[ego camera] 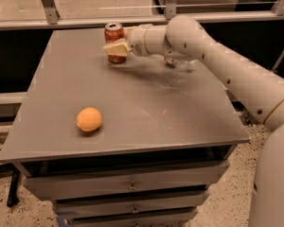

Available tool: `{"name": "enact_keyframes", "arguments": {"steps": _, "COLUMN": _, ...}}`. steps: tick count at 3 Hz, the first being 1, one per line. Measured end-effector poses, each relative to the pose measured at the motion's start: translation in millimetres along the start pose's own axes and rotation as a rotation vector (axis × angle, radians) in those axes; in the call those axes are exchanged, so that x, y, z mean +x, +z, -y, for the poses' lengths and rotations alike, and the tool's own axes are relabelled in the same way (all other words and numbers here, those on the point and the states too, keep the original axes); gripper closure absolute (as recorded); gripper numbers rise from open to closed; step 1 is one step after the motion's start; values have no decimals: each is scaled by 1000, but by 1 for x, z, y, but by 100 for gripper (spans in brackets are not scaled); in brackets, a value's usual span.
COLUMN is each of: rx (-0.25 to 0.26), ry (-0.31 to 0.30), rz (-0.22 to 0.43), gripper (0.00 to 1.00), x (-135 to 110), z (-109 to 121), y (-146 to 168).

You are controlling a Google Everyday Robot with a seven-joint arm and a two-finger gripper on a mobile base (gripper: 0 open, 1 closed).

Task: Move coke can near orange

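Grey table (180,108), one coke can (114,32) at back, one orange (89,119) near front, end effector (113,46) at can, grip unclear.

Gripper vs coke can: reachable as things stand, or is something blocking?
Probably yes. The gripper is right at the coke can near the far edge of the table, overlapping the can's front, with nothing between them. The orange sits well clear, near the front edge.

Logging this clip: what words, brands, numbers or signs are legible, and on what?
On the coke can: white marking on its red side, too blurred to read.
The gripper, at the can near the table's far edge: no lettering visible.
No other text.
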State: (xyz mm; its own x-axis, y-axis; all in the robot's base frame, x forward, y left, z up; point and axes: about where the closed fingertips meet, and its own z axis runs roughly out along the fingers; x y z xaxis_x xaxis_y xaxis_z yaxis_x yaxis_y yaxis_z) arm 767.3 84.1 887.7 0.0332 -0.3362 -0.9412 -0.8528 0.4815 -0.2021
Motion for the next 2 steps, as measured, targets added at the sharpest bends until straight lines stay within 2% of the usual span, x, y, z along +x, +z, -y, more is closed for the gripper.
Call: {"name": "enact_keyframes", "arguments": {"steps": 2, "rx": 6, "ry": 8, "rz": 17, "gripper": 86, "x": -19, "z": 1, "y": -24}}
